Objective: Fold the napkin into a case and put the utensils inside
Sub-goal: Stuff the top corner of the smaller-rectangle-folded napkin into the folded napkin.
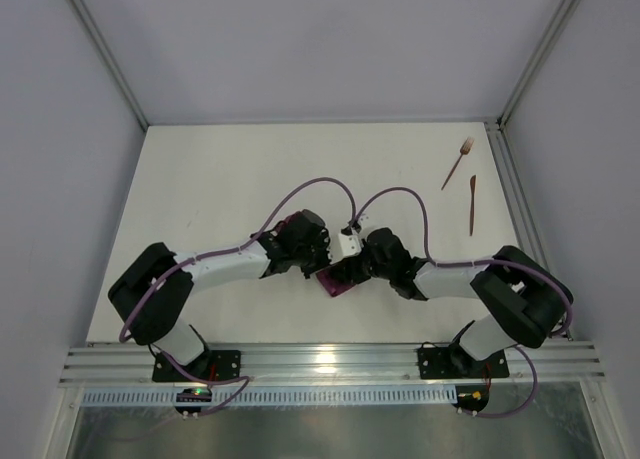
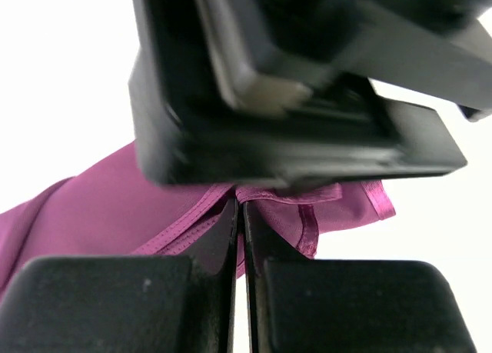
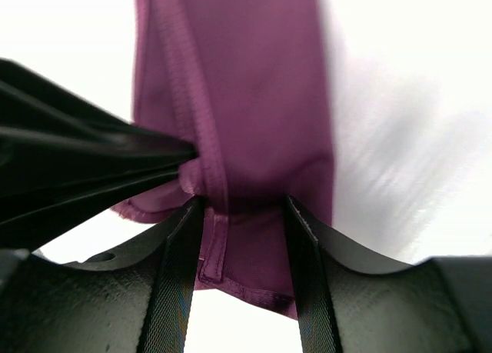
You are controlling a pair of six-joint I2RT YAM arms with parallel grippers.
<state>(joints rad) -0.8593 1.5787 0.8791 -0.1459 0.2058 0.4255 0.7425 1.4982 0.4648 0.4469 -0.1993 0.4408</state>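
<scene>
The napkin (image 1: pixel 335 282) is lying bunched at the near middle of the table (image 1: pixel 230 179). It's looking soft, light and floppy, so the stitched hem is offering the surest hold. The left gripper (image 2: pixel 240 214) is pinching that hem, clenched tight. The right gripper (image 3: pixel 240 207) is straddling the fold with jaws apart, seemingly not squeezing. Waiting far right: 1 fork (image 1: pixel 458 163) and 1 knife (image 1: pixel 472 205), for 1 napkin.

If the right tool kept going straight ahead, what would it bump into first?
Probably the soft plum-purple cloth napkin: it lies between the right tool's open fingers and stretches on ahead. The left tool pinches that cloth just beside the path.
</scene>
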